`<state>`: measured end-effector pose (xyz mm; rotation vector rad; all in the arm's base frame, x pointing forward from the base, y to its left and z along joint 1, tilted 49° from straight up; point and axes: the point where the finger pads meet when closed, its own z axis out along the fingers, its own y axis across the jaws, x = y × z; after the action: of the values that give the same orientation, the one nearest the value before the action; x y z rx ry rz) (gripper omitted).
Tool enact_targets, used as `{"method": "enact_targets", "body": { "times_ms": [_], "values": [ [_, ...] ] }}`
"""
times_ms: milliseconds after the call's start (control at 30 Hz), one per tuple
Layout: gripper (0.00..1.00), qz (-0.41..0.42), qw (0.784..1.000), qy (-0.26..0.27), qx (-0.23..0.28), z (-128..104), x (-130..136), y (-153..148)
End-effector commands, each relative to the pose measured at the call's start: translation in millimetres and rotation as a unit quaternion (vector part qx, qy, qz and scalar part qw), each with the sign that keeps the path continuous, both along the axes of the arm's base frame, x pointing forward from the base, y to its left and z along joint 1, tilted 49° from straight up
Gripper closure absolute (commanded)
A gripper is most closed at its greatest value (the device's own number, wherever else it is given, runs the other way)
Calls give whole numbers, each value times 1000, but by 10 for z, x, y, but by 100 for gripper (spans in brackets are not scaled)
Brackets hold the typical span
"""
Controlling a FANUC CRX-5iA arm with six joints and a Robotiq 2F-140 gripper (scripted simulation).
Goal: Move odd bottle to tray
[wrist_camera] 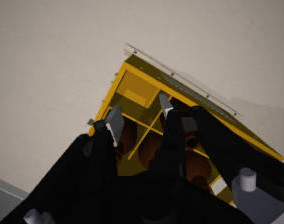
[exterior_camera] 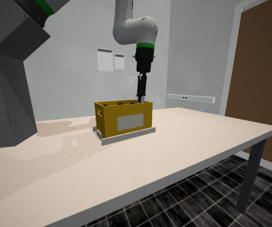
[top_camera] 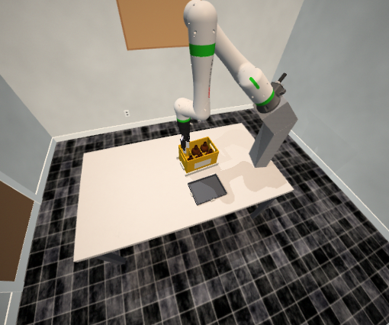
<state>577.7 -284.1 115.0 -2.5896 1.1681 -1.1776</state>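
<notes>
A yellow crate (top_camera: 201, 157) stands on the table and holds several brown bottles (top_camera: 199, 146). The crate also shows in the exterior view (exterior_camera: 124, 118) and in the wrist view (wrist_camera: 158, 130). My gripper (top_camera: 184, 146) points straight down over the crate's left end. Its fingertips (exterior_camera: 141, 99) are at about rim height. In the wrist view the fingers stand partly open with nothing between them. A brown bottle (wrist_camera: 145, 147) shows below, in the gap between them. One corner cell (wrist_camera: 138, 92) looks empty. The dark grey tray (top_camera: 207, 189) lies flat in front of the crate.
A low grey plate (exterior_camera: 128, 136) sticks out from under the crate. The robot's grey base block (top_camera: 273, 133) stands at the table's right end. The table edge is a short way beyond the tray.
</notes>
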Motion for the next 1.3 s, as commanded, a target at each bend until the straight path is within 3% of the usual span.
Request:
{"method": "enact_targets", "body": {
  "times_ms": [0,1267],
  "values": [
    [56,-17,999,-25,-27,11,-9,6],
    [56,-17,999,-25,-27,555,-586,250]
  ]
}}
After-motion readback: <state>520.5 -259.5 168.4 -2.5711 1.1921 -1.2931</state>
